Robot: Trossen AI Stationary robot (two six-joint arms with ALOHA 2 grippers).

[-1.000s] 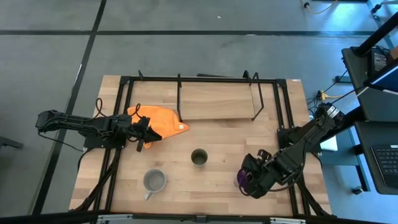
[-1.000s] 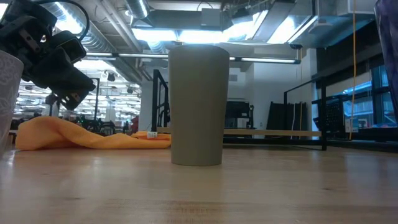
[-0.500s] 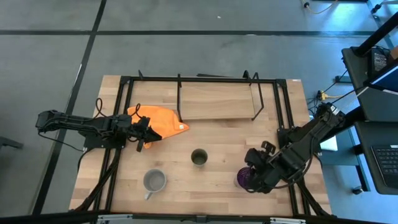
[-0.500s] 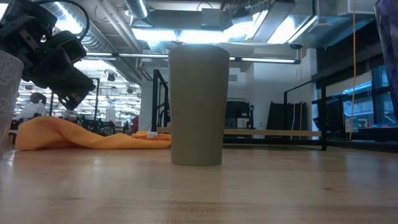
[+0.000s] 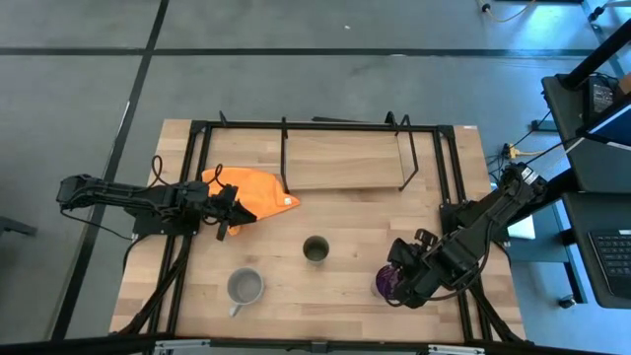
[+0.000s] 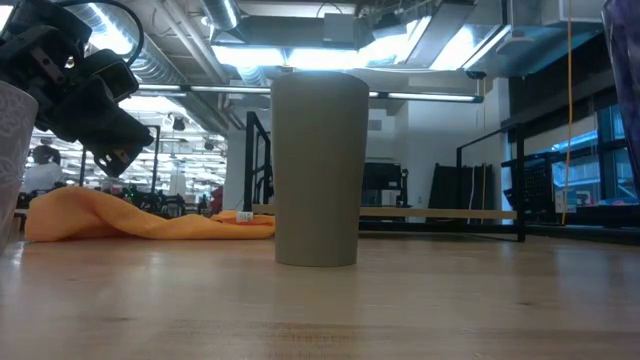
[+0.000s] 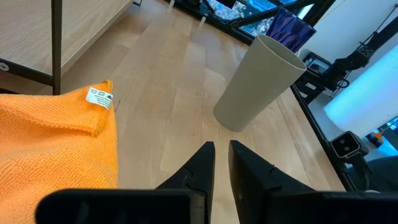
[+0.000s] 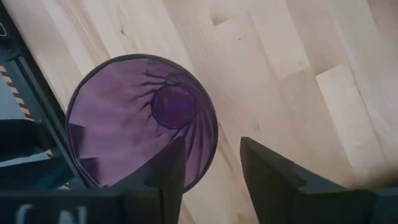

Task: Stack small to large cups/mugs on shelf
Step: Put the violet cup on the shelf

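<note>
The purple ribbed cup (image 5: 384, 283) stands upright near the table's right front; its open mouth shows in the right wrist view (image 8: 118, 124). My right gripper (image 8: 213, 167) is open above it, one finger over the cup's inside and one outside its rim. The olive-green cup (image 5: 315, 248) stands upright mid-table. The grey mug (image 5: 245, 287) stands near the front left. The shelf (image 5: 342, 161) stands at the table's far side. My left gripper (image 5: 234, 214) waits shut and empty beside the orange cloth (image 5: 258, 192). My right gripper comes at the purple cup from above, pointing down, with the cup's wall (image 8: 210, 140) in the gap between its fingers. I cannot tell whether either finger touches the wall. The cup stands upright on the table.
The orange cloth lies at the left, next to the shelf's left wire frame (image 5: 285, 158). Black rails (image 5: 187, 187) run along the table's left and right sides. Bare wood lies between the olive cup and the shelf.
My right gripper has shifted a little over the purple cup, toward the table's right edge, so more of the cup shows in the high view. The cup has stayed in place.
</note>
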